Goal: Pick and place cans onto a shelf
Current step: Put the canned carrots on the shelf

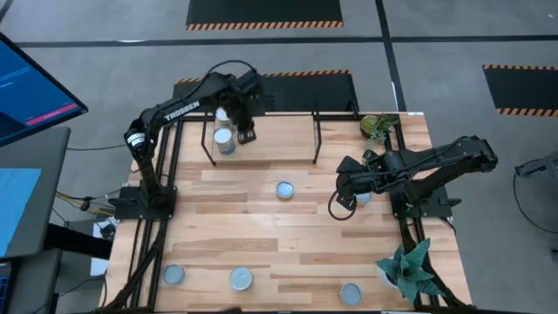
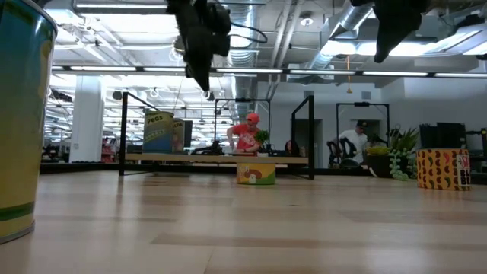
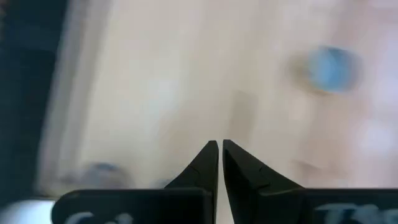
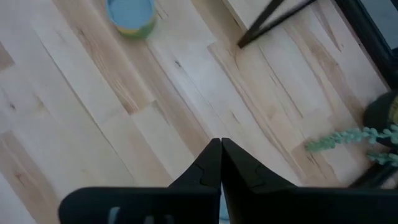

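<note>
The shelf stands at the table's far edge, left of the middle; in the low view its board shows between black rods. Two cans stand at its left end. My left gripper is shut and empty, above the shelf just right of those cans; its wrist view shows the fingertips together. My right gripper is shut and empty, above the table at the right; a can stands beside it, partly hidden by the arm. Another can stands mid-table.
Three cans stand along the near edge; one looms at the low view's left. Potted plants stand at the far right and near right. Bare boards lie around the mid-table can.
</note>
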Controlling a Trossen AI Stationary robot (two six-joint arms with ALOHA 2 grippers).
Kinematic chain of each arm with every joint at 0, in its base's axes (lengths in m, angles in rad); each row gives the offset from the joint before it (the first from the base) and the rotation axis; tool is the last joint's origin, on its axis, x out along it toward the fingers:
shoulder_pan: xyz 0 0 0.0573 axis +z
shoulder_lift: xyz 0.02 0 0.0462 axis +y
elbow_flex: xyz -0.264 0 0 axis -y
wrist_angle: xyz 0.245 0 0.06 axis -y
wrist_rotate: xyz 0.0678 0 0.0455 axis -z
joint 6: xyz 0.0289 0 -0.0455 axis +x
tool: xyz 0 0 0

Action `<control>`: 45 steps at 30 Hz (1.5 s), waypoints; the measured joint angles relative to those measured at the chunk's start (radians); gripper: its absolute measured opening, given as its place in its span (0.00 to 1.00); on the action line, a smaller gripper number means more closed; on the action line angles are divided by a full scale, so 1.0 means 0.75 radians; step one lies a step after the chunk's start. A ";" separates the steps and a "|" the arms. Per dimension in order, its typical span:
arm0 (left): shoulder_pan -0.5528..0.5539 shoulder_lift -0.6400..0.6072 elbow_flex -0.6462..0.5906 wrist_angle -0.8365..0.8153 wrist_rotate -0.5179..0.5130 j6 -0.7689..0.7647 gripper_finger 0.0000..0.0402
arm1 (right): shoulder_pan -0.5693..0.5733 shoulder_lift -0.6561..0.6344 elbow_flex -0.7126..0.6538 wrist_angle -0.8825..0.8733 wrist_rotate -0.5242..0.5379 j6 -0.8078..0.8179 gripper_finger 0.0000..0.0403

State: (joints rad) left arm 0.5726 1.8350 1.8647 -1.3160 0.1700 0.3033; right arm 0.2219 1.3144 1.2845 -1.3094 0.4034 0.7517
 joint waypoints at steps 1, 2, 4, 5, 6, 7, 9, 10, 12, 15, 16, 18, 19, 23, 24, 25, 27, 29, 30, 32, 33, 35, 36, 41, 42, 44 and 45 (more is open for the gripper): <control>-0.026 0.000 0.017 -0.082 0.051 -0.018 0.02 | 0.000 0.000 0.000 -0.017 0.001 -0.001 0.07; -0.055 0.000 0.028 -0.158 0.085 -0.037 0.02 | 0.000 0.000 0.000 -0.036 0.001 -0.001 0.06; -0.119 0.000 0.034 -0.298 0.127 -0.053 0.02 | 0.000 0.000 0.000 -0.076 0.001 -0.001 0.06; -0.154 0.000 0.033 -0.350 0.142 -0.065 0.02 | 0.000 0.000 0.000 -0.098 0.002 -0.001 0.06; -0.193 -0.001 0.024 -0.350 0.153 -0.093 0.02 | 0.000 0.000 0.000 -0.119 0.001 -0.001 0.06; -0.235 -0.006 0.008 -0.329 0.169 -0.142 0.02 | 0.000 0.000 0.000 -0.138 0.002 -0.001 0.07; -0.317 -0.011 -0.008 -0.350 0.241 -0.216 0.02 | 0.000 0.000 0.000 -0.174 0.002 -0.002 0.07; -0.363 -0.017 -0.008 -0.339 0.277 -0.255 0.02 | 0.000 0.000 0.000 -0.186 0.002 -0.002 0.07; -0.466 -0.024 -0.004 -0.341 0.302 -0.368 0.02 | 0.000 0.000 0.000 -0.211 0.001 -0.005 0.08; -0.629 -0.021 -0.006 -0.338 0.276 -0.549 0.02 | 0.000 -0.001 0.000 -0.237 -0.004 -0.052 0.08; -0.685 -0.021 -0.006 -0.339 0.266 -0.607 0.02 | 0.000 -0.001 0.000 -0.238 -0.008 -0.069 0.08; -0.799 -0.021 -0.006 -0.340 0.211 -0.730 0.02 | 0.001 -0.001 0.000 -0.239 -0.021 -0.102 0.08; -0.854 -0.021 -0.006 -0.339 0.149 -0.805 0.02 | 0.005 -0.001 0.000 -0.239 -0.035 -0.115 0.08; -1.077 -0.024 -0.006 -0.338 -0.046 -1.134 0.02 | 0.043 -0.001 0.000 -0.243 -0.062 -0.111 0.08; -1.133 -0.027 -0.006 -0.326 -0.083 -1.210 0.03 | 0.056 -0.002 0.000 -0.243 -0.063 -0.098 0.08; -1.183 -0.030 -0.006 -0.299 -0.120 -1.286 0.04 | 0.067 -0.003 0.000 -0.241 -0.064 -0.084 0.08; -1.282 -0.032 -0.006 -0.245 -0.175 -1.399 0.07 | 0.091 -0.003 0.000 -0.228 -0.065 -0.045 0.08; -1.368 -0.024 -0.006 -0.209 -0.206 -1.489 0.11 | 0.112 -0.003 0.000 -0.215 -0.065 -0.003 0.08; -1.411 -0.019 -0.006 -0.187 -0.225 -1.534 0.13 | 0.121 -0.003 0.000 -0.204 -0.065 0.015 0.08; -1.486 0.000 -0.006 -0.160 -0.269 -1.624 0.19 | 0.138 -0.003 0.000 -0.172 -0.072 0.053 0.08; -1.526 0.007 -0.007 -0.151 -0.295 -1.662 0.22 | 0.145 -0.003 0.000 -0.156 -0.083 0.072 0.08; -1.579 0.035 -0.005 -0.111 -0.342 -1.712 0.28 | 0.163 -0.003 0.000 -0.127 -0.091 0.094 0.08; -1.610 0.050 -0.005 -0.099 -0.372 -1.743 0.31 | 0.172 -0.003 0.000 -0.115 -0.091 0.104 0.08; -1.663 0.178 -0.005 -0.136 -0.385 -1.844 0.40 | 0.209 -0.002 0.000 -0.050 -0.094 0.130 0.07; -1.662 0.210 -0.006 -0.143 -0.388 -1.849 0.41 | 0.214 -0.002 0.000 -0.034 -0.094 0.130 0.07; -1.661 0.258 -0.007 -0.138 -0.393 -1.849 0.41 | 0.228 -0.002 0.001 -0.014 -0.095 0.130 0.07; -1.661 0.274 -0.007 -0.134 -0.392 -1.847 0.41 | 0.232 -0.002 0.001 -0.006 -0.095 0.130 0.07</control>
State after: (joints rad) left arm -0.6732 2.0403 1.8595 -1.4168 -0.1240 -1.0819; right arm 0.3959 1.3128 1.2850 -1.3140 0.3318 0.8491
